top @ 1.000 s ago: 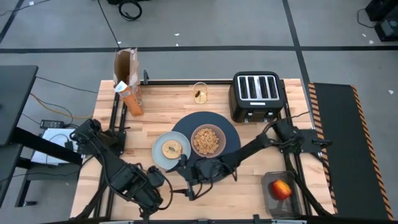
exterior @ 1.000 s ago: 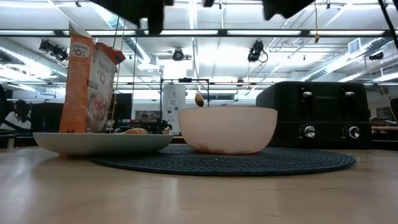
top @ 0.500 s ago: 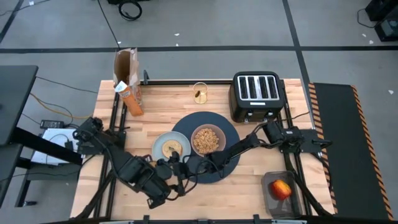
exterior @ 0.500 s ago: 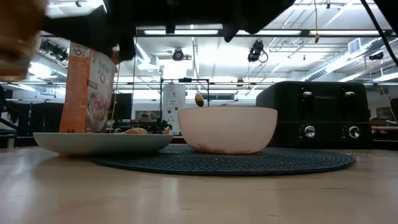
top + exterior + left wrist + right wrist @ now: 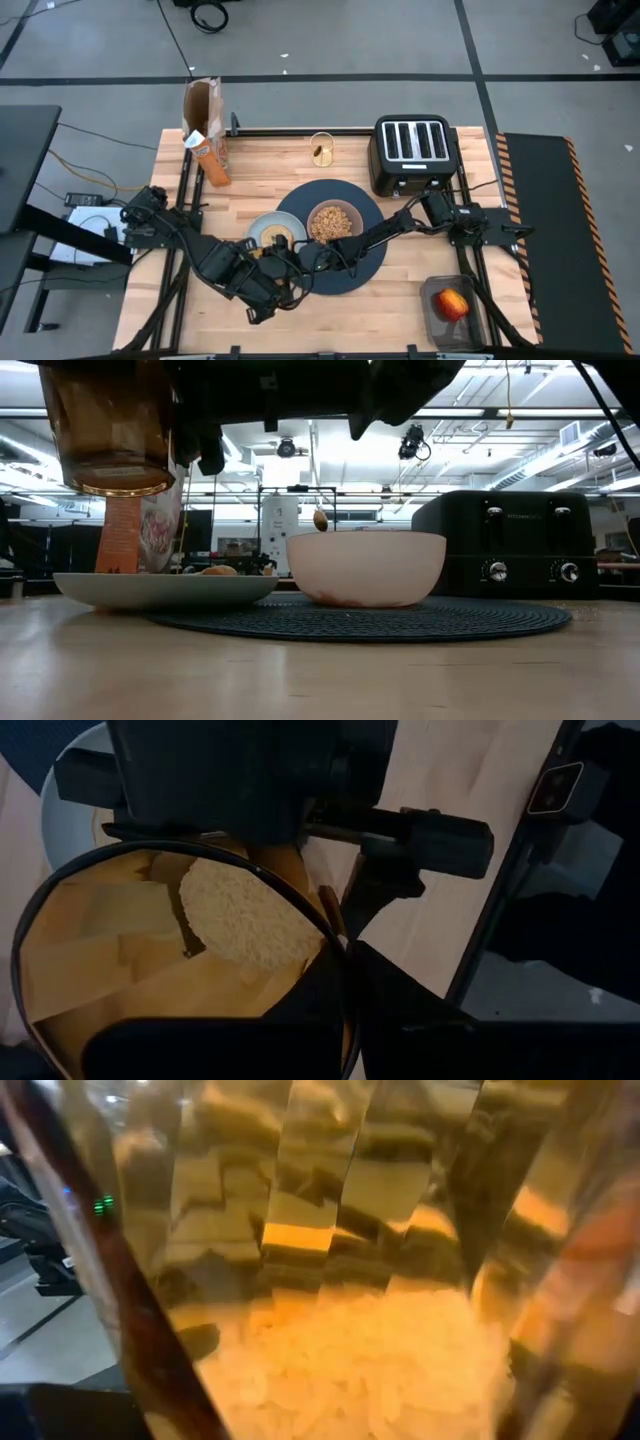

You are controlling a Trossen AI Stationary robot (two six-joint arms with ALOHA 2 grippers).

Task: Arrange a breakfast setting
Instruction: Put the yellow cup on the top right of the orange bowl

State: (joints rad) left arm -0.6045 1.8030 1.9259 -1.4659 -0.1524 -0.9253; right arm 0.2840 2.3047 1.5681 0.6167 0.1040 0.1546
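Wooden worktop [image 5: 400, 280] is carrying a half-built setting. Above its near-left part, the left claw [image 5: 345, 955] is clenching the amber tumbler [image 5: 110, 430] by its rim, in the air over the plate [image 5: 258, 232]. The right claw [image 5: 300, 265] is crowding against the glass, though I cannot tell whether it is gripping. Bagel [image 5: 277, 238] on the plate and cereal [image 5: 335, 226] in the bowl [image 5: 365, 570] on the mat [image 5: 450, 622] are looking done. Tumbler, spoon [image 5: 321, 153] in a far glass [image 5: 322, 140], and apple [image 5: 452, 304] in its tray [image 5: 432, 325] are waiting to be placed.

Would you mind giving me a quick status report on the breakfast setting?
Left gripper holds amber tumbler aloft near the plate. Right gripper close against the tumbler. Tumbler not yet set down.
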